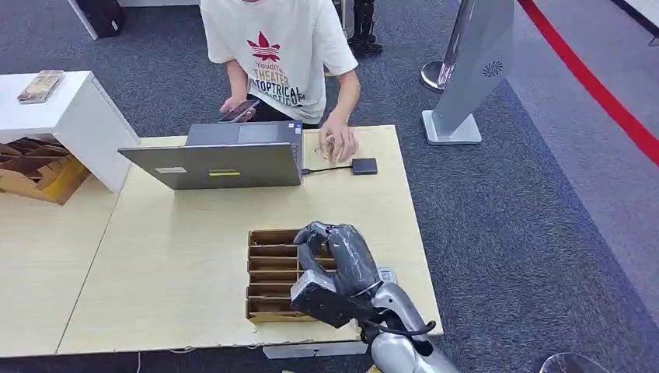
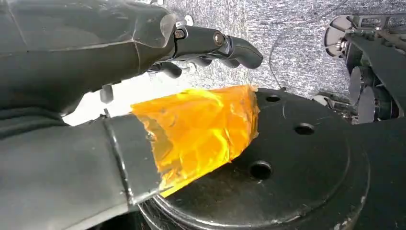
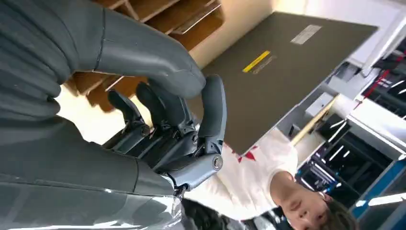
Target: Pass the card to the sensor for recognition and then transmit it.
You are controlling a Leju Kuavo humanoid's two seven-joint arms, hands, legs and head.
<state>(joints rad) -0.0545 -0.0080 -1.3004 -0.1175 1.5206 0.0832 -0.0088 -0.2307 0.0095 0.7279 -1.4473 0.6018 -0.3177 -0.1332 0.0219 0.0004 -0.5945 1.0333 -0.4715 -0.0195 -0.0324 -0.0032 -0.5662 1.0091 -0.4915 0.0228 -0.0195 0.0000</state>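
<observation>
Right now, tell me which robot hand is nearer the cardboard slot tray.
Right. The right robot hand hovers directly over the cardboard slot tray on the table; the left robot hand hangs low beside the robot's body, above grey carpet.

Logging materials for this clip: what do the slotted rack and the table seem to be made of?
Rack: brown corrugated cardboard by the look, matte, with thin folded dividers and raw edges. Table: pale wood-look top, probably laminate board, smooth with faint grain and a slight sheen; the core can't be told.

Counter (image 1: 194, 264): pale wood-look laminate, smooth, matt. Slotted tray (image 1: 273, 273): brown cardboard. Laptop (image 1: 221, 165) lid: grey, matt metal look. Floor (image 1: 528, 217): rough grey carpet. Right hand (image 1: 334, 260): grey plastic, slight sheen.
</observation>
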